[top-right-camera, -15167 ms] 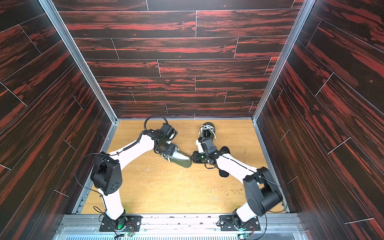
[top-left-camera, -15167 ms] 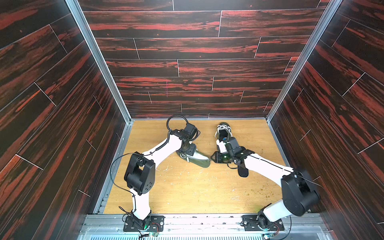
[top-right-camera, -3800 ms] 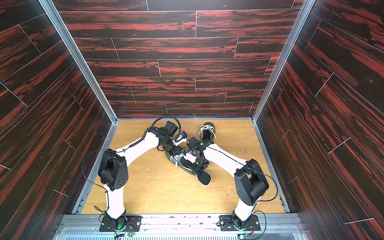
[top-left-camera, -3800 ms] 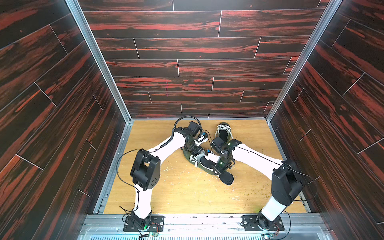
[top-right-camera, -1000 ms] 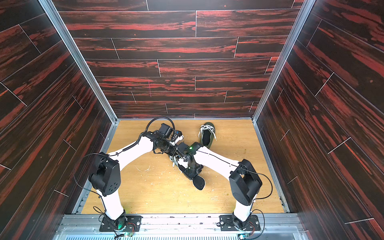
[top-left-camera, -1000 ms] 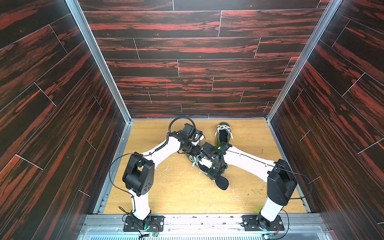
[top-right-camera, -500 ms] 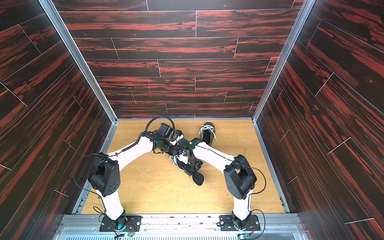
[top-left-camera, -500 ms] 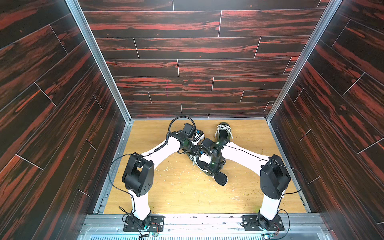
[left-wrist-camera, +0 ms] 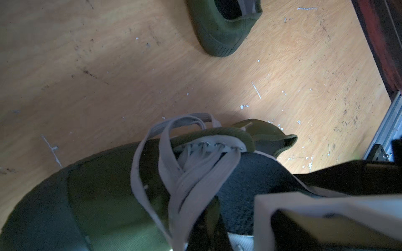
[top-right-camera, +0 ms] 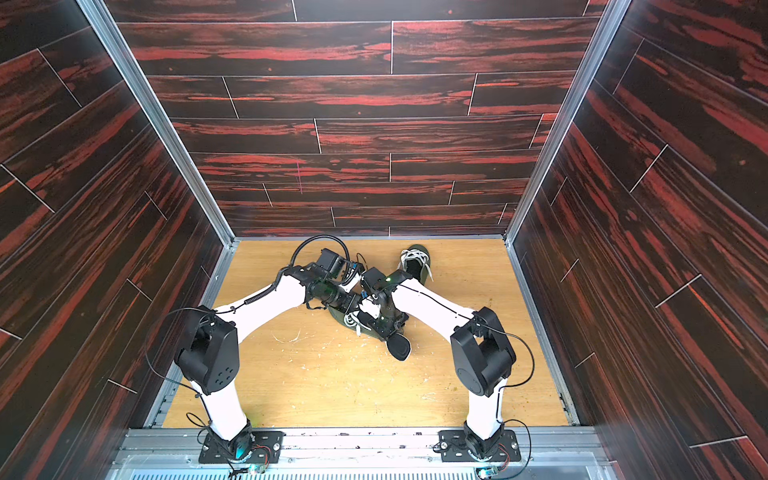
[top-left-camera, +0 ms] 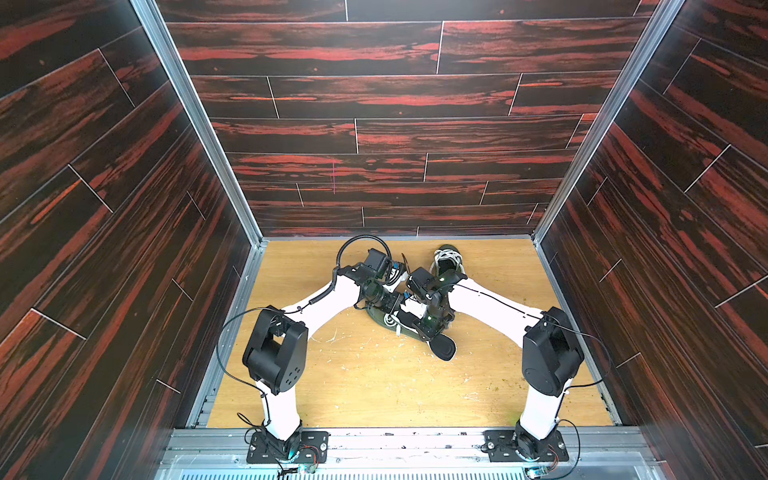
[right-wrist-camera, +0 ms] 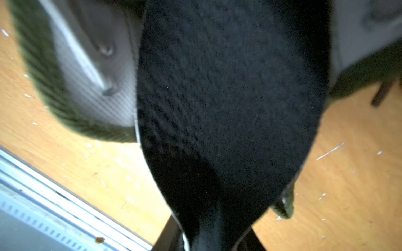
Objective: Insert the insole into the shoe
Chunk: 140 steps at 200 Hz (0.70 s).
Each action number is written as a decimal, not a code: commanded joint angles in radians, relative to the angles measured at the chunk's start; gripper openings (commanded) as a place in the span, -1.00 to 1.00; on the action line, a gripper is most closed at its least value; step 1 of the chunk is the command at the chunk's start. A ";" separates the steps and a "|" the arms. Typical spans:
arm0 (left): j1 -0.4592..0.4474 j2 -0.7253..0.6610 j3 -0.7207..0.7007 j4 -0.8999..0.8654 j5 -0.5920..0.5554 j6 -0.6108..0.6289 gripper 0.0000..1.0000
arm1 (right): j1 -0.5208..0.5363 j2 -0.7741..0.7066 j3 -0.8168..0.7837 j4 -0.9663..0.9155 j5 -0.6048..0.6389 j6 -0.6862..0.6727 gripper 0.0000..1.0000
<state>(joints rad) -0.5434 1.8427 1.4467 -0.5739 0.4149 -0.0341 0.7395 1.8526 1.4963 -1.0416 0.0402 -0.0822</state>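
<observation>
Pinching the black insole (right-wrist-camera: 228,97) partway along, the right pincer (top-left-camera: 428,329) is narrowed on it. Its front end lies in the mouth of the olive shoe (left-wrist-camera: 97,195) at mid-table (top-left-camera: 374,386), and its heel end pokes out nearward. The left pincer (top-left-camera: 390,306) is clamped shut at the shoe's laces. The insole looks thin, light and floppy, likely to buckle when pushed, so a hold close to the shoe's mouth would suit.

shoe (top-left-camera: 376,319): largely covered in both top views
insole (right-wrist-camera: 228,97): front end cut off in right wrist view
second shoe (left-wrist-camera: 221,28): only one end in frame
left gripper (top-left-camera: 390,309): jaws hidden
right gripper (right-wrist-camera: 208,239): fingers barely show at frame edge
shoe collar (right-wrist-camera: 43,82): blurred in right wrist view
</observation>
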 commanded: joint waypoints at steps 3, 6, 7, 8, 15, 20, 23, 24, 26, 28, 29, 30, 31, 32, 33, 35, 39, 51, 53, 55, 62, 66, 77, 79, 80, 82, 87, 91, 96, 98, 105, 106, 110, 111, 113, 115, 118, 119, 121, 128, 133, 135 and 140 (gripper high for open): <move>-0.004 -0.068 -0.006 0.042 0.048 0.046 -1.00 | 0.004 -0.049 -0.027 0.077 0.020 -0.088 -0.34; -0.004 -0.067 -0.005 0.043 0.050 0.048 -1.00 | 0.004 -0.054 -0.033 0.088 0.025 -0.098 -0.35; -0.004 -0.066 -0.005 0.044 0.053 0.050 -1.00 | 0.003 -0.055 -0.036 0.091 0.027 -0.102 -0.34; -0.004 -0.066 -0.005 0.044 0.053 0.052 -1.00 | 0.005 -0.057 -0.038 0.095 0.028 -0.105 -0.34; -0.003 -0.062 -0.005 0.047 0.056 0.057 -1.00 | 0.007 -0.074 -0.065 0.124 0.036 -0.135 -0.34; -0.002 -0.060 -0.003 0.049 0.060 0.060 -1.00 | 0.009 -0.085 -0.086 0.146 0.045 -0.155 -0.34; -0.001 -0.058 0.000 0.049 0.063 0.062 -1.00 | 0.010 -0.091 -0.098 0.159 0.055 -0.165 -0.34; -0.001 -0.059 0.000 0.048 0.064 0.062 -1.00 | 0.011 -0.093 -0.102 0.163 0.057 -0.168 -0.34; 0.000 -0.056 0.003 0.047 0.067 0.062 -1.00 | 0.012 -0.097 -0.109 0.173 0.064 -0.173 -0.34; 0.000 -0.054 0.004 0.047 0.070 0.063 -1.00 | 0.012 -0.098 -0.118 0.184 0.069 -0.177 -0.34; 0.000 -0.053 0.005 0.047 0.071 0.063 -1.00 | 0.011 -0.102 -0.121 0.184 0.071 -0.179 -0.34; 0.002 -0.053 0.006 0.048 0.073 0.063 -1.00 | 0.012 -0.102 -0.124 0.189 0.075 -0.183 -0.34; 0.002 -0.053 0.007 0.047 0.075 0.063 -1.00 | 0.012 -0.104 -0.127 0.192 0.077 -0.184 -0.34; 0.002 -0.053 0.007 0.047 0.076 0.063 -1.00 | 0.013 -0.104 -0.131 0.198 0.079 -0.185 -0.34; 0.003 -0.052 0.009 0.046 0.077 0.063 -1.00 | 0.013 -0.106 -0.134 0.198 0.081 -0.186 -0.34; 0.002 -0.050 0.010 0.046 0.079 0.063 -1.00 | 0.012 -0.107 -0.141 0.208 0.087 -0.190 -0.34; 0.004 -0.047 0.013 0.046 0.083 0.064 -1.00 | 0.012 -0.113 -0.155 0.221 0.096 -0.197 -0.33; 0.003 -0.040 0.020 0.045 0.094 0.069 -1.00 | 0.014 -0.136 -0.196 0.269 0.120 -0.214 -0.32; 0.003 -0.039 0.022 0.045 0.094 0.070 -1.00 | 0.013 -0.142 -0.202 0.279 0.123 -0.218 -0.32; 0.003 -0.038 0.023 0.044 0.093 0.069 -1.00 | 0.012 -0.145 -0.211 0.286 0.126 -0.220 -0.31; 0.003 -0.034 0.025 0.043 0.088 0.071 -1.00 | 0.012 -0.163 -0.235 0.316 0.132 -0.231 -0.29; 0.005 -0.032 0.025 0.041 0.087 0.072 -1.00 | 0.011 -0.173 -0.246 0.332 0.134 -0.236 -0.27; 0.008 -0.027 0.027 0.035 0.085 0.076 -1.00 | 0.011 -0.193 -0.266 0.363 0.139 -0.247 -0.23; 0.008 -0.026 0.028 0.034 0.086 0.076 -1.00 | 0.009 -0.196 -0.269 0.366 0.138 -0.248 -0.23; 0.008 -0.026 0.029 0.033 0.086 0.077 -1.00 | 0.010 -0.196 -0.270 0.367 0.136 -0.250 -0.22; 0.009 -0.024 0.029 0.031 0.086 0.078 -1.00 | 0.010 -0.198 -0.271 0.371 0.132 -0.252 -0.22; 0.009 -0.022 0.030 0.025 0.090 0.083 -1.00 | 0.009 -0.201 -0.273 0.381 0.129 -0.256 -0.21; 0.008 -0.021 0.033 0.020 0.096 0.088 -1.00 | 0.009 -0.203 -0.275 0.389 0.128 -0.260 -0.21; 0.008 -0.019 0.035 0.014 0.105 0.094 -1.00 | 0.009 -0.202 -0.274 0.395 0.125 -0.265 -0.21; 0.008 -0.019 0.034 0.012 0.106 0.095 -1.00 | 0.009 -0.201 -0.273 0.396 0.124 -0.270 -0.21; 0.008 -0.017 0.035 0.008 0.112 0.101 -1.00 | 0.011 -0.196 -0.267 0.399 0.124 -0.280 -0.21; 0.008 -0.017 0.034 0.008 0.113 0.102 -1.00 | 0.010 -0.195 -0.266 0.400 0.125 -0.282 -0.21; 0.009 -0.016 0.033 0.008 0.112 0.106 -1.00 | 0.010 -0.192 -0.261 0.400 0.122 -0.287 -0.21; 0.008 -0.017 0.032 0.008 0.112 0.107 -1.00 | 0.009 -0.191 -0.261 0.400 0.121 -0.289 -0.21; 0.008 -0.017 0.031 0.008 0.112 0.108 -1.00 | 0.008 -0.190 -0.257 0.400 0.118 -0.291 -0.21; 0.008 -0.017 0.029 0.008 0.113 0.110 -1.00 | 0.008 -0.189 -0.254 0.399 0.115 -0.295 -0.21; 0.008 -0.017 0.027 0.008 0.110 0.113 -1.00 | 0.009 -0.187 -0.250 0.397 0.107 -0.299 -0.21; 0.008 -0.017 0.027 0.008 0.109 0.114 -1.00 | 0.008 -0.186 -0.248 0.396 0.104 -0.301 -0.21; 0.008 -0.017 0.025 0.008 0.109 0.115 -1.00 | 0.008 -0.185 -0.246 0.396 0.097 -0.304 -0.21; 0.008 -0.017 0.022 0.008 0.107 0.118 -1.00 | 0.009 -0.181 -0.238 0.393 0.073 -0.316 -0.21; 0.010 -0.017 0.021 0.008 0.110 0.118 -1.00 | 0.008 -0.179 -0.236 0.394 0.055 -0.322 -0.21; 0.010 -0.017 0.021 0.009 0.111 0.119 -1.00 | 0.008 -0.178 -0.235 0.395 0.050 -0.324 -0.21; 0.010 -0.017 0.021 0.008 0.118 0.120 -1.00 | 0.008 -0.176 -0.234 0.404 0.045 -0.328 -0.21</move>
<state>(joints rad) -0.5282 1.8381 1.4437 -0.5613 0.4690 0.0532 0.7448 1.6737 1.2274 -0.7074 0.1558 -0.3573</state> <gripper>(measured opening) 0.057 0.396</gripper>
